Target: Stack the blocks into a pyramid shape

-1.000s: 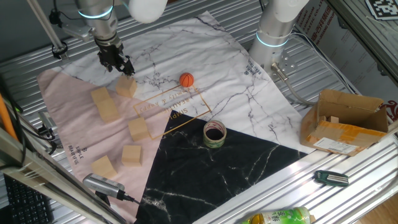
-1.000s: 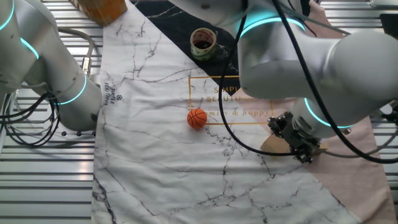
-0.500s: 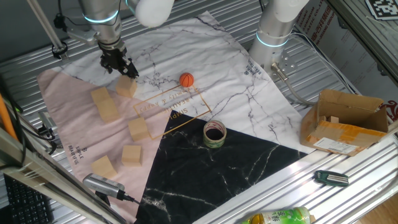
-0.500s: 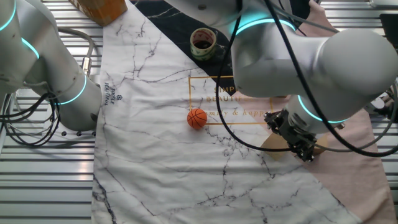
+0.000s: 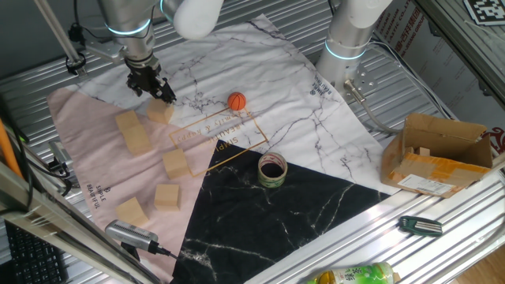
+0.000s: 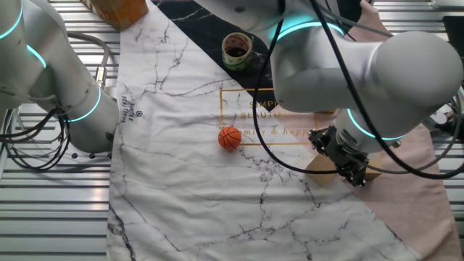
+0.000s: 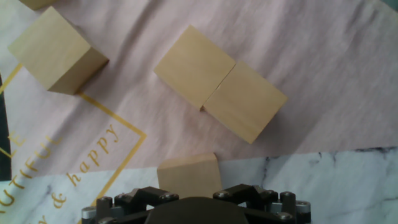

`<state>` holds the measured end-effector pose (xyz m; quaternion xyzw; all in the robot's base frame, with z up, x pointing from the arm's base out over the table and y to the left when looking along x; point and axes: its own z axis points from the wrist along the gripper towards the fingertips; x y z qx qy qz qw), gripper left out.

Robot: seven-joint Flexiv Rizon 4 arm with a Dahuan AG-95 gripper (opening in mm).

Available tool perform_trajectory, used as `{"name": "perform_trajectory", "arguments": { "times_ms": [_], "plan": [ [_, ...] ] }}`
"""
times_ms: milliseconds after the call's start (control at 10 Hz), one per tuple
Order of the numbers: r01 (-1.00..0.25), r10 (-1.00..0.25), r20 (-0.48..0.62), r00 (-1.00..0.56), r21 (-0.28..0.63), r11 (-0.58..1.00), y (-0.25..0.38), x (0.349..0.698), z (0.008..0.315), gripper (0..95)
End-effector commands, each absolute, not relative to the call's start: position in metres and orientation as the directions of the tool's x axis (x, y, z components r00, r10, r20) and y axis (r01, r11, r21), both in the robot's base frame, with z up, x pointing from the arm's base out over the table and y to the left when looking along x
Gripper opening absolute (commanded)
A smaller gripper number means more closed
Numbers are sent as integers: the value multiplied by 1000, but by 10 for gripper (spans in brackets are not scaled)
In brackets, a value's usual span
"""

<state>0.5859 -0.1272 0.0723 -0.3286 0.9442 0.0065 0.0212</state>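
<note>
Tool [image 5: 162, 93] pointing down, just above one block [image 5: 160, 113]; open or closed, cannot tell.

Six blocks lie on the cloth [image 5: 316, 118] toward its left corner: one [image 5: 160, 112] farthest back, two touching [image 5: 132, 131], three [image 5: 175, 163] [image 5: 166, 196] [image 5: 132, 211] nearer the front edge. The ball [image 5: 237, 101] sits mid-cloth, the tape roll [image 5: 272, 170] before it. The cardboard box [image 5: 438, 154] stands right, off the cloth.

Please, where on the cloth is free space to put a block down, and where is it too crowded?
Free: the white marble part between the orange ball and the tape roll, and the black part below the roll. Crowded: the pink part, where the blocks lie near the gripper.
</note>
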Motion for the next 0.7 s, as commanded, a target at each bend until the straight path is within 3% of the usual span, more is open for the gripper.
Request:
{"name": "perform_trajectory", "arguments": {
  "times_ms": [100,500,600,700],
  "plan": [
    [-619,-619,-42,-784,-2,785,-127,586,71,950],
    [-622,-621,-43,-783,-1,783,-125,586,68,950],
    [-621,-621,-43,-783,-2,784,-125,586,67,760],
    [-622,-621,-45,-782,-2,783,-126,586,65,760]
  ]
}}
